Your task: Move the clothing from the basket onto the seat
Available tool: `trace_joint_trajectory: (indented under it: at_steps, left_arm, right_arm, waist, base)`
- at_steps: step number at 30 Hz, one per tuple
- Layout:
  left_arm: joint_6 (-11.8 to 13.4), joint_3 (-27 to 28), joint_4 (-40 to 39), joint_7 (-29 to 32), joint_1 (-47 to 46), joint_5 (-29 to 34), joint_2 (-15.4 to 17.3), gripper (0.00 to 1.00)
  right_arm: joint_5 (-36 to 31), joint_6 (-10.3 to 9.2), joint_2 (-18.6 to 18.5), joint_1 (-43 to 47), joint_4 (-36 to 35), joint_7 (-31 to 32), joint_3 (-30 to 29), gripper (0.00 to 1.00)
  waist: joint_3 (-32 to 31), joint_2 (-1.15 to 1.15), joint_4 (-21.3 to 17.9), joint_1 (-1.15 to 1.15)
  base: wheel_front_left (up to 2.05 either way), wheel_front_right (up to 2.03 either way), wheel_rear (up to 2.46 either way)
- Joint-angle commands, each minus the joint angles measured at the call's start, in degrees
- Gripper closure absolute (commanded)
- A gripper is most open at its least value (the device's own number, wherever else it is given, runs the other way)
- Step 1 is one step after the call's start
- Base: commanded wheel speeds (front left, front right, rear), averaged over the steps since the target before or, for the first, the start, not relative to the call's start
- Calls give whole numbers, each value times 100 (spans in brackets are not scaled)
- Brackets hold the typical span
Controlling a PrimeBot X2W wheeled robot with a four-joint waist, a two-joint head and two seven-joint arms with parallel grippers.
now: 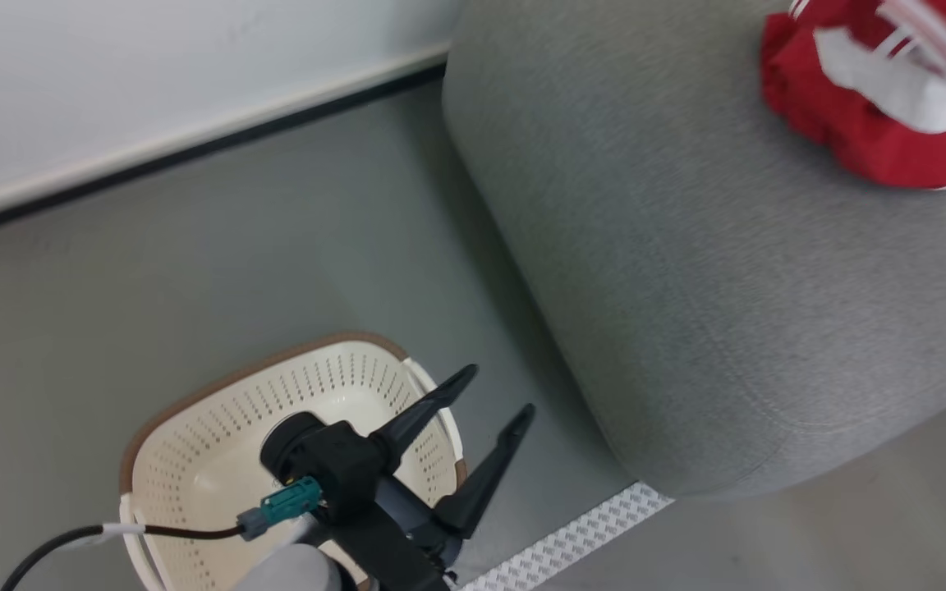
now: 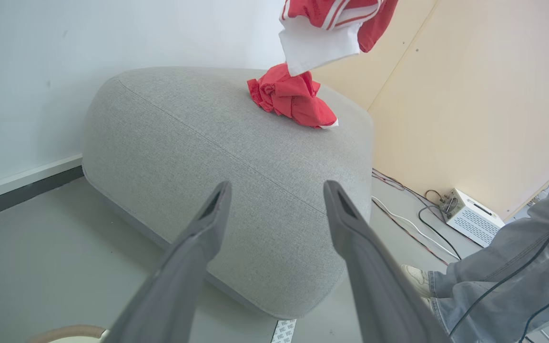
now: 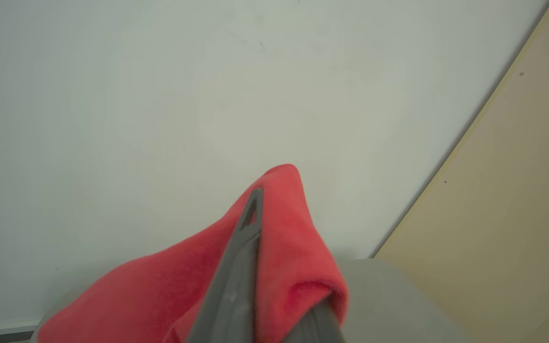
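right gripper (image 3: 267, 205): clamping soft red fabric garment (image 3: 298, 247)
left gripper (image 1: 498, 392): wide, empty
tip: release low, mid grey fabric seat (image 1: 686, 287)

A white vented box (image 2: 472, 219) and loose cables (image 2: 410, 225) lie on the grey floor (image 2: 41, 247) beside a person's denim-clad leg (image 2: 508, 257).

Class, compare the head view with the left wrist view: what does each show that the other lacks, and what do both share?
Head view adds: the basket's perforated wall and a teal connector on the left arm. Left wrist view adds: a person's denim leg, a white box and cables on the floor. Shared: the grey seat, crumpled red clothing lying on it, and the open left tool.
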Motion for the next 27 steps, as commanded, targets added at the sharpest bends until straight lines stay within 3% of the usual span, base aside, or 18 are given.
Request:
trace_joint_trajectory:
  at_steps: [1, 9, 16, 21, 22, 23, 24, 27]
  left_arm:
    - [-31, -51, -106, 46, -146, 123, 19, 0]
    - [42, -322, -860, 474, -320, 347, 34, 0]
    - [292, -424, -1363, 728, -53, 518, 265, 0]
    - [361, -402, -1471, 777, 9, 522, 325, 0]
    - [365, -403, -1473, 772, 15, 506, 327, 0]
    - [364, -403, -1469, 766, 24, 476, 319, 0]
    - [356, -402, -1455, 751, 32, 449, 309, 0]
    - [305, -436, -1378, 684, 39, 386, 254, 0]
  right_arm:
    - [40, -4, -113, -157, 168, -74, -63, 100]
    - [63, -4, -252, -905, 1816, -653, -1448, 100]
    - [-546, -3, 643, -473, 2967, -1337, -2043, 100]
    - [-865, -4, 902, -23, 3285, -1542, -2416, 100]
    - [-982, -4, 972, 75, 3342, -1608, -2517, 82]
    - [-1124, -4, 1037, 167, 3393, -1662, -2625, 30]
    - [-1240, -4, 1068, 229, 3435, -1698, -2759, 0]
    - [-1616, -4, 1138, 369, 3556, -1691, -3139, 0]
  waist:
    - [931, -1, 699, -1]
    - [1674, -1, 976, -1]
    - [2026, -1, 777, -1]
    - [2015, -1, 776, -1]
    - [1996, -1, 781, -1]
    - [1964, -1, 785, -1]
    - [1929, -1, 789, -1]
    - [1747, -1, 826, -1]
  base:
    - [0, 0, 0]
    - [0, 0, 0]
    - [0, 0, 0]
    - [0, 0, 0]
    - [0, 0, 0]
    - [0, 0, 0]
    - [0, 0, 0]
    - [0, 0, 0]
